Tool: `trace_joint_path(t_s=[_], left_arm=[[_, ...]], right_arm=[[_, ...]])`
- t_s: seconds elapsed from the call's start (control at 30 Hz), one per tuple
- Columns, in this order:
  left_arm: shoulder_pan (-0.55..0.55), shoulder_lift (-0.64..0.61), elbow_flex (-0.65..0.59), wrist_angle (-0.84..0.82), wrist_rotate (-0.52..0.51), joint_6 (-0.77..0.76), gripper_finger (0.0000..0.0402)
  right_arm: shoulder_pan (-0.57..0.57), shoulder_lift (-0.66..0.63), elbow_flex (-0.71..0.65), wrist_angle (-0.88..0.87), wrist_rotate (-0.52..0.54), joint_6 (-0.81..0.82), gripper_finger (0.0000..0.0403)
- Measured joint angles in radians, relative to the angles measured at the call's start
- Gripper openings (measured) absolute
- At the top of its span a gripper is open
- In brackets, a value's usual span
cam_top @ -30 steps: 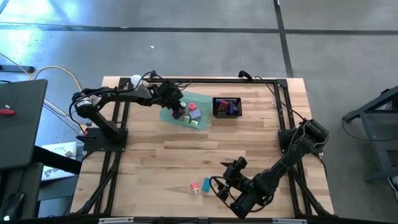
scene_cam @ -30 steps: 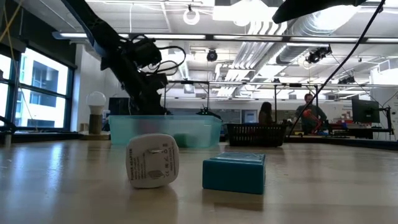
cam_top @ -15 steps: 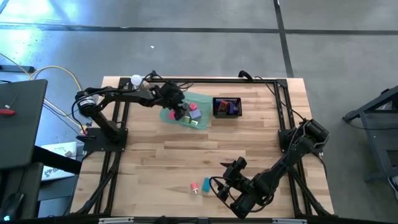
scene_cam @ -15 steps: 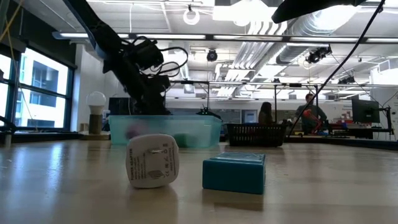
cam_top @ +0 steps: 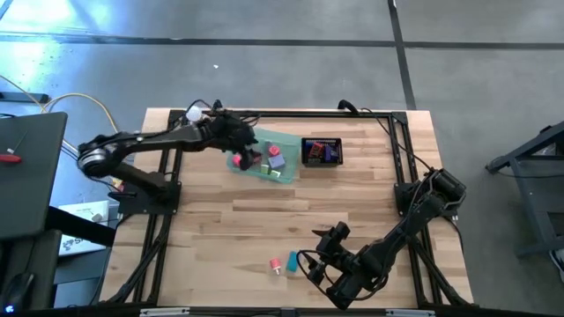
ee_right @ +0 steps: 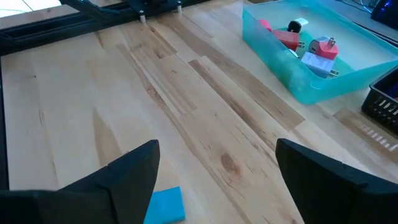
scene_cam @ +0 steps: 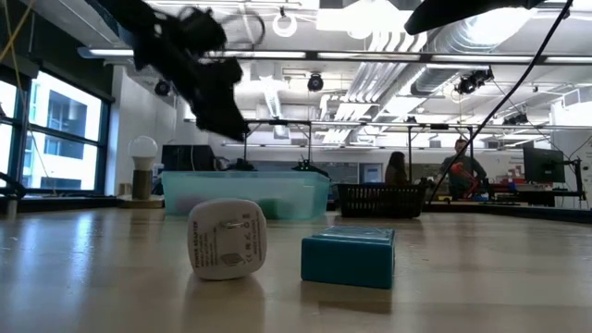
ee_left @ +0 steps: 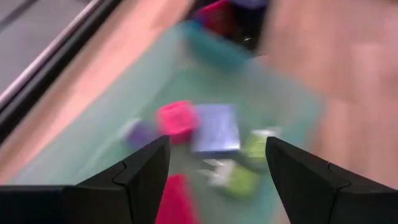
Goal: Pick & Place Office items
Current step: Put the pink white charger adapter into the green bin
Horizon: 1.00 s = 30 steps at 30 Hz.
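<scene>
- We judge the task well advanced: most office items already lie in the translucent green tray point(cam_top: 280, 157) at the back of the bench point(cam_top: 229, 229), among them a pink block point(ee_left: 176, 118), a purple block point(ee_left: 215, 127), a red block point(ee_left: 175, 198) and a green piece point(ee_left: 239, 182).
- A few more coloured items sit in the black mesh basket point(cam_top: 321, 152), just beside the tray.
- Two items remain on the bare front of the bench: a teal block point(scene_cam: 349, 256) and a white rounded piece point(scene_cam: 227, 240), near each other and not touching.
- The left claw point(ee_left: 214, 162) hangs above the tray, fingers spread and empty.
- The right claw point(ee_right: 214, 177) hovers high near the two remaining items, fingers spread, holding nothing.
- Materials: the bench is pale, grained wood planks; the tray is smooth, see-through plastic with upright walls; the basket is open wire mesh.
- The teal block is box-shaped and matt; the white piece is rounded, with marks on its face.
</scene>
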Motion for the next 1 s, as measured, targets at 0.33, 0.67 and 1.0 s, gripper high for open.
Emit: trace_joint_path(t_s=[0.33, 0.67, 1.0], left_arm=[[-0.207, -0.283, 0.001, -0.223, 0.296, -0.073, 0.0258], [-0.502, -0.281, 0.000, -0.283, 0.318, -0.144, 0.0258], [-0.771, -0.141, 0.000, -0.231, 0.113, 0.035, 0.0258]], right_arm=[[0.000, 0.000, 0.000, 0.003, -0.072, 0.001, 0.0311], [0.000, 0.000, 0.000, 0.005, -0.108, 0.002, 0.0311], [0.000, 0.000, 0.000, -0.001, -0.130, -0.051, 0.0311]])
